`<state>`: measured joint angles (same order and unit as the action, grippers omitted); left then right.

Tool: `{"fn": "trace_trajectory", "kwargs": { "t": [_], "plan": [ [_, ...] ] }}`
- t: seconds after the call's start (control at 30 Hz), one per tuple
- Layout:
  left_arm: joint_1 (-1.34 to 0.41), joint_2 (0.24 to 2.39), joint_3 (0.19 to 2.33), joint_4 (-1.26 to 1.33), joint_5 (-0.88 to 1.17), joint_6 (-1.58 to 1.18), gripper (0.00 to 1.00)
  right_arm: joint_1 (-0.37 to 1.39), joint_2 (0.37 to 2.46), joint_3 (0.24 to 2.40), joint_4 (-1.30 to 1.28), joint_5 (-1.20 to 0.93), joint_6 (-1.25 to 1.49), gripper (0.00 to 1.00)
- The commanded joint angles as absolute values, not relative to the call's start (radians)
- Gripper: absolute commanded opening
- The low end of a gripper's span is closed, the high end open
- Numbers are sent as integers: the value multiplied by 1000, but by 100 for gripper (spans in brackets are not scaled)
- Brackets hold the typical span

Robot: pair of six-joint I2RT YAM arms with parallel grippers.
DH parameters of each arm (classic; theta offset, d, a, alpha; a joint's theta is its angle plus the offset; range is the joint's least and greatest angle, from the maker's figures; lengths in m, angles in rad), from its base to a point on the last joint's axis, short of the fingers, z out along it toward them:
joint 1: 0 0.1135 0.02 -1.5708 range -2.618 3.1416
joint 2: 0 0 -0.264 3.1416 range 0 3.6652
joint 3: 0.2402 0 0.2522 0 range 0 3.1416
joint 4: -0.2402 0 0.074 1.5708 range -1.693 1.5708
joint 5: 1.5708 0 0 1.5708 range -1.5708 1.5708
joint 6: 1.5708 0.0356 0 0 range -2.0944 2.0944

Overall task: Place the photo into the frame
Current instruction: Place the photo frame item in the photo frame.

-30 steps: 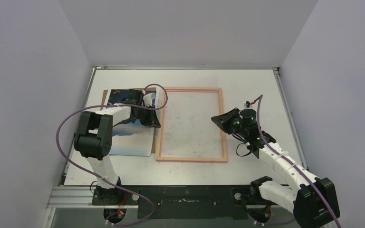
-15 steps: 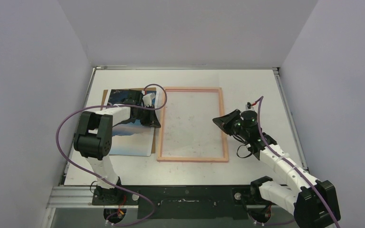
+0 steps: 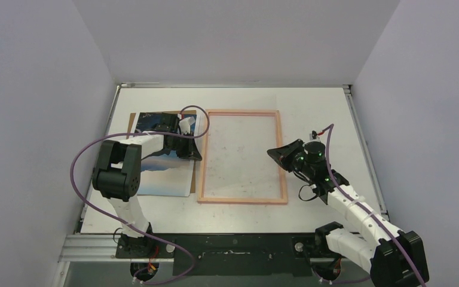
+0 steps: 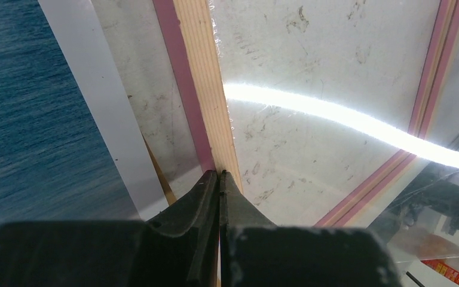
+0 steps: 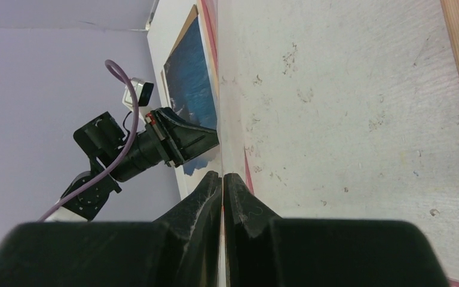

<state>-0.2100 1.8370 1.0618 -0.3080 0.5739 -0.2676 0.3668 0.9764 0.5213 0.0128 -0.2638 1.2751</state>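
Observation:
The frame [image 3: 242,112] lies in the middle of the table with its pale wood back up. The photo [image 3: 166,179], blue with pale clouds at its near end, lies just left of it, partly under my left arm. My left gripper [image 3: 198,154] is shut on the frame's left rail; the left wrist view shows the jaws [image 4: 220,173] closed over the pink and wood rail [image 4: 200,89], with the photo [image 4: 30,107] beside it. My right gripper [image 3: 271,151] is shut well above the frame's right rail, its jaws [image 5: 222,174] pinching a thin edge. The photo [image 5: 191,89] shows beyond.
A brown backing board [image 3: 132,119] lies under the photo, showing along its far left edge. The scuffed white table [image 3: 323,107] has walls on three sides. A shiny streak of light crosses the inside of the frame [image 4: 334,113].
My right arm has drawn back slightly to the right and nearer, and the frame has shifted a little with it. The left arm and the photo have not moved.

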Motion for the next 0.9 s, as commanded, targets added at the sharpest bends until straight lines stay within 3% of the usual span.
{"fn": "trace_trajectory", "kwargs": {
  "t": [0.0, 0.87],
  "plan": [
    [-219, 1835, 1045, -272, 568, -272, 0, 373, 940, 532, 58, -312, 1311, 5],
    [-209, 1843, 1052, -279, 541, -273, 0, 369, 984, 632, 83, -451, 1291, 5]
  ]
}}
